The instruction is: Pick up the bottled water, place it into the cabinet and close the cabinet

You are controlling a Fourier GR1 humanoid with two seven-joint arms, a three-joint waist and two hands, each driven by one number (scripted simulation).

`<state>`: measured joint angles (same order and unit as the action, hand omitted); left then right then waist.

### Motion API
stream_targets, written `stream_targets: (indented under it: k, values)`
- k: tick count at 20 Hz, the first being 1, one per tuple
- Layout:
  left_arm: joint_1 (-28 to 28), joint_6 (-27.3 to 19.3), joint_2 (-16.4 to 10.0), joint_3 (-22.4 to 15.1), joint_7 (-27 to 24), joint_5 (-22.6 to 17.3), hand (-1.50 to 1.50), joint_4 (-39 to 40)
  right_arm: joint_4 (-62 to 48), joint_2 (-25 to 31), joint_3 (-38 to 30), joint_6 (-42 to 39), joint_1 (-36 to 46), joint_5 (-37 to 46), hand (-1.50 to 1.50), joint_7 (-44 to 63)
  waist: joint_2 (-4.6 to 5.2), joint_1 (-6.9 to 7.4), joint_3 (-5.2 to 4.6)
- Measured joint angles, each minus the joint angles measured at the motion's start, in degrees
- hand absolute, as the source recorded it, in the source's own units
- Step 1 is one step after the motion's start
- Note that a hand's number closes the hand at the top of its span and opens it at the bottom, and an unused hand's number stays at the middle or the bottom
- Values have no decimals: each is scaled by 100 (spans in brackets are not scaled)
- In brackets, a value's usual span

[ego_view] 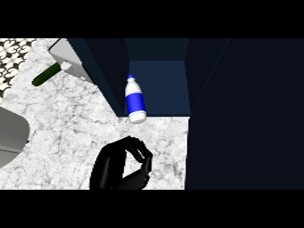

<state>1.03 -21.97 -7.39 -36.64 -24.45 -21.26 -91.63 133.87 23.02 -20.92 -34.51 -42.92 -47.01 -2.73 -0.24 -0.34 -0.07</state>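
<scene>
The bottle (135, 99) lay in the cabinet's (161, 80) opening, cap toward 12 o'clock and base at the front edge where the counter (68, 120) met it. The left hand (118, 167) hung over the counter at 6 o'clock from the bottle, apart from it. Its fingers were curled in toward the thumb and held nothing.

Bottled water (135, 99): a white bottle with a blue label band and a small blue cap.
Pose: cap end points into the cabinet, white base toward its front (lying or tilted, cannot tell which).
Place: at the left side of the cabinet's opening, base at the front edge.
Cabinet (161, 84): dark navy, open, lighter blue inside showing.
</scene>
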Motion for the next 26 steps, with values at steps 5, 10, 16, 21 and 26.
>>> stream_targets:
  k: [5,10,16,21,26]
  values:
    - [-561,288,-663,116,31,-89,150,-677,25,20,238,-167,-13,17,150,149,-4,25,-1]
    - [-905,650,-1259,540,-22,-345,150,-1009,42,250,550,-700,-73,46,150,272,-14,15,-5]
    - [-1358,1158,-1885,1205,-170,-851,-150,-1445,118,163,832,-1033,-188,79,150,138,-49,-43,-19]
    - [-1734,1498,-2280,1728,-238,-1284,-150,-1752,153,133,1116,-1220,-138,127,150,124,-71,-31,-28]
    - [-2101,1744,-2625,2243,-324,-1593,-150,-1955,176,216,1473,-1286,-5,177,150,238,-84,33,-44]
